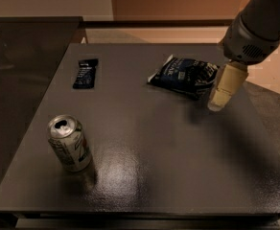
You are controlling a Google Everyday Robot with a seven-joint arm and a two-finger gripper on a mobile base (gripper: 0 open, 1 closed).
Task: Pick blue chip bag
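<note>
The blue chip bag (184,75) is a crinkled dark navy bag with white lettering. It lies flat on the dark grey table (145,143) at the back right. My gripper (225,86) comes in from the upper right on a grey arm. Its cream fingers hang just right of the bag, over its right end, above the table surface. It holds nothing.
A small flat dark blue bar wrapper (86,73) lies at the back left of the table. An opened soda can (69,143) stands upright at the front left. A dark counter (25,66) runs along the left side.
</note>
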